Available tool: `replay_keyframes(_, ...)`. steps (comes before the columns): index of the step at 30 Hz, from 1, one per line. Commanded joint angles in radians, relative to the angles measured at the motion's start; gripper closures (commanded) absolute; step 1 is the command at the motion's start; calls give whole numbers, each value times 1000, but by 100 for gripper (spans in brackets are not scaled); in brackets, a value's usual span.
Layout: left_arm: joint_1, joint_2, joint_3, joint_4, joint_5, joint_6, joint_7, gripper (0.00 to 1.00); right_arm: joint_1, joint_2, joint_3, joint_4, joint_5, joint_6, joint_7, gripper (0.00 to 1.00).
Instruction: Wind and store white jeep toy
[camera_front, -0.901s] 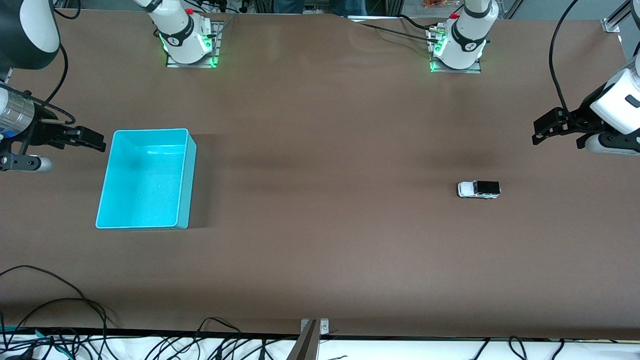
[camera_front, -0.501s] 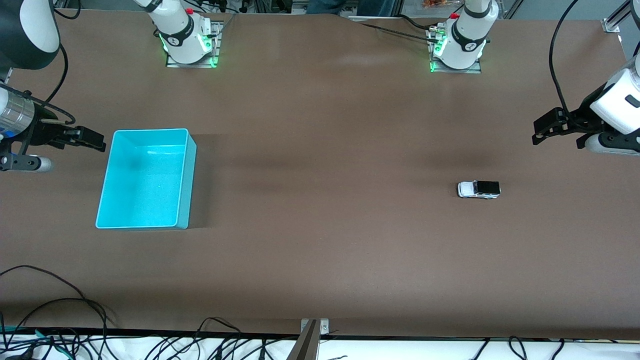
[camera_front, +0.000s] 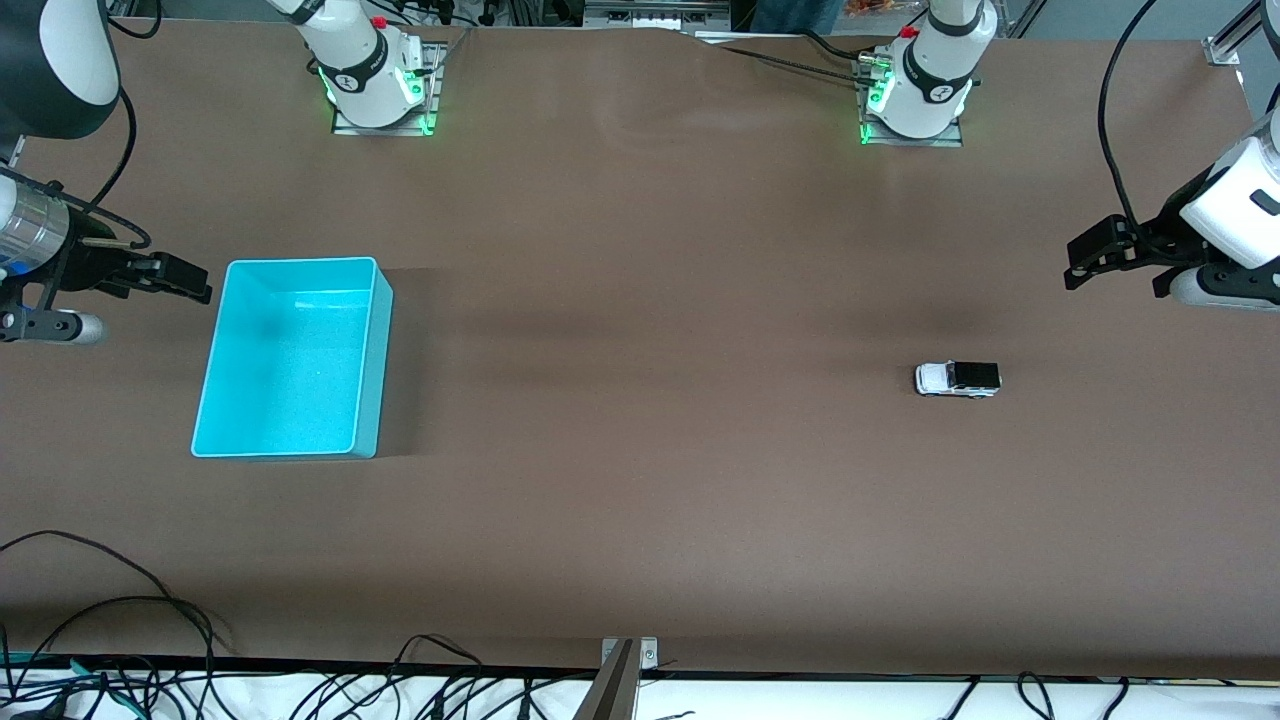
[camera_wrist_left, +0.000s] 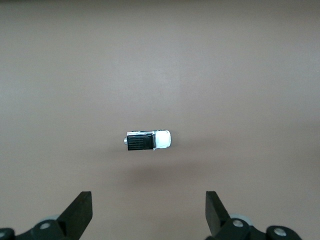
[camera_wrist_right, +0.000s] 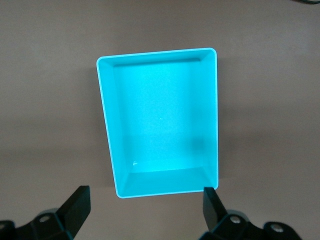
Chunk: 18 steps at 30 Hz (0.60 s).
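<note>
The white jeep toy (camera_front: 957, 378), white with a black ribbed rear, stands on the brown table toward the left arm's end. It also shows in the left wrist view (camera_wrist_left: 147, 141). My left gripper (camera_front: 1085, 258) is open and empty, held high over the table top toward that end, apart from the jeep; its fingertips (camera_wrist_left: 80, 210) show wide apart. The empty turquoise bin (camera_front: 290, 357) stands toward the right arm's end and shows in the right wrist view (camera_wrist_right: 160, 122). My right gripper (camera_front: 185, 282) is open and empty, hovering beside the bin.
Both arm bases (camera_front: 375, 75) stand along the table's back edge. Black cables (camera_front: 110, 620) lie at the front edge nearest the camera. A metal bracket (camera_front: 625, 665) sits at the middle of the front edge.
</note>
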<state>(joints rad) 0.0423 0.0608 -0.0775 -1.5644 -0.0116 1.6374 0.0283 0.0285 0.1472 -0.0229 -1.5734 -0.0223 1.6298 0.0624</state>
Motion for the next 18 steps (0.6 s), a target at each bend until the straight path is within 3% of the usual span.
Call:
replay_keyframes(1, -1, -18, -4, -16, 19, -1, -4, 0, -2, -15, 0, -3, 10, -11, -12, 0)
replay_keyframes(18, -4, -9, -2, -3, 19, -13, -10, 0, -2, -15, 0, -3, 10, -7, -12, 0)
